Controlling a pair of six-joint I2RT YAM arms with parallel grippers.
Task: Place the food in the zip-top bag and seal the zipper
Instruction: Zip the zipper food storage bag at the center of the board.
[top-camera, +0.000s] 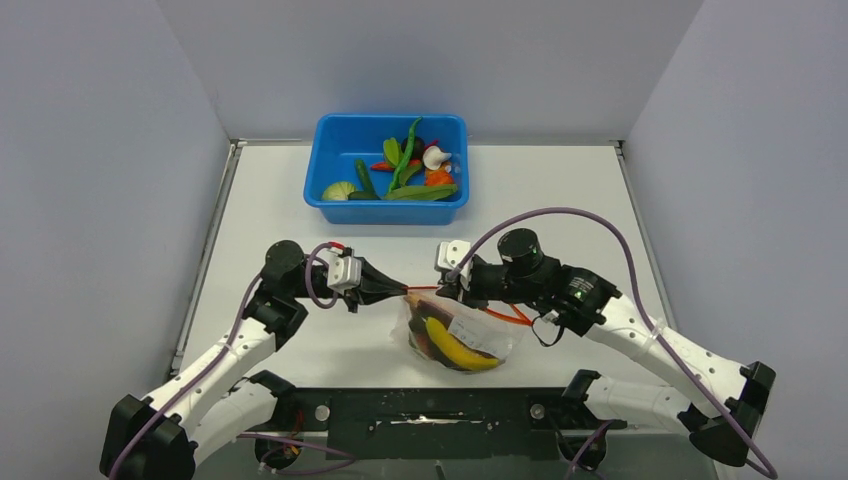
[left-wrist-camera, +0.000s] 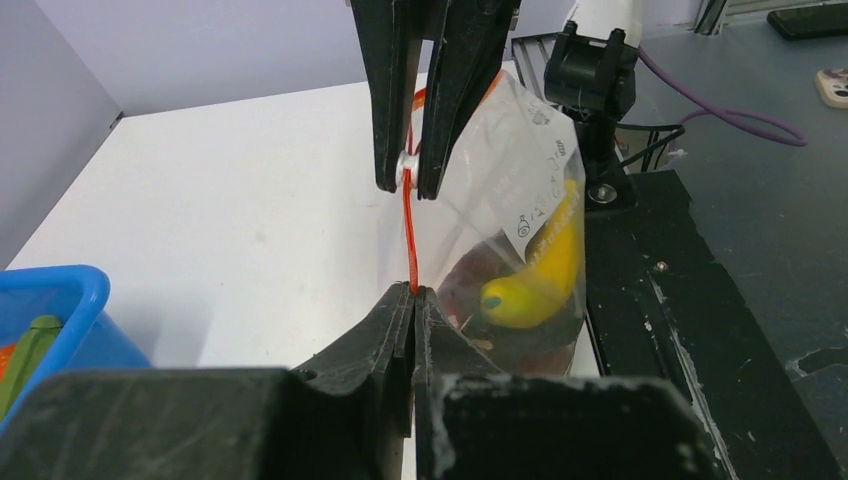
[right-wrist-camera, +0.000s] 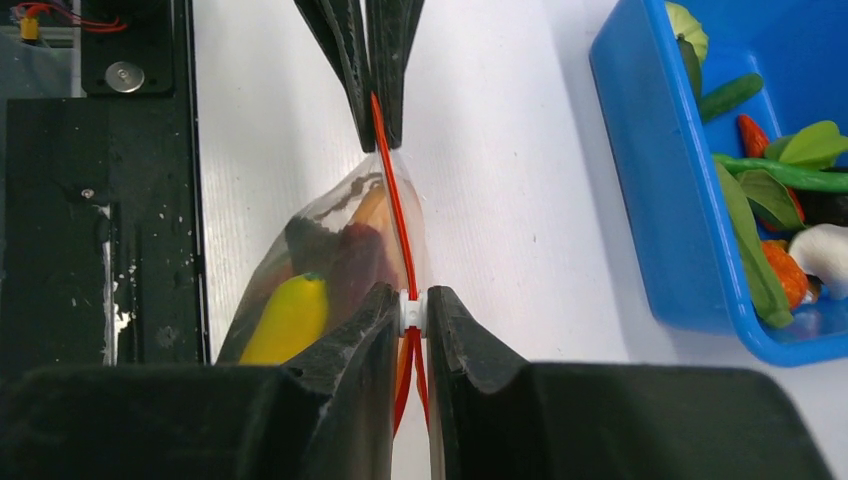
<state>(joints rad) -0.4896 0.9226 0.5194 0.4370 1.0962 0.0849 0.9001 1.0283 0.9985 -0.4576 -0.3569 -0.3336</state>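
The zip-top bag (top-camera: 462, 340) hangs between my two grippers above the table's near edge. Inside it are a yellow banana (top-camera: 460, 345) and dark red food. My left gripper (left-wrist-camera: 414, 292) is shut on the left end of the red zipper (left-wrist-camera: 408, 230). My right gripper (right-wrist-camera: 410, 300) is shut on the small white slider (right-wrist-camera: 410, 312), a short way along the strip. Between the grippers the zipper (right-wrist-camera: 395, 210) runs as one taut line. On the right gripper's side of the slider it splits into two strands.
A blue tub (top-camera: 320, 195) at the back of the table holds more toy food: green pods, leaves, a white piece and red-orange bits. The black base plate (top-camera: 430, 410) lies just below the bag. Grey walls stand on both sides.
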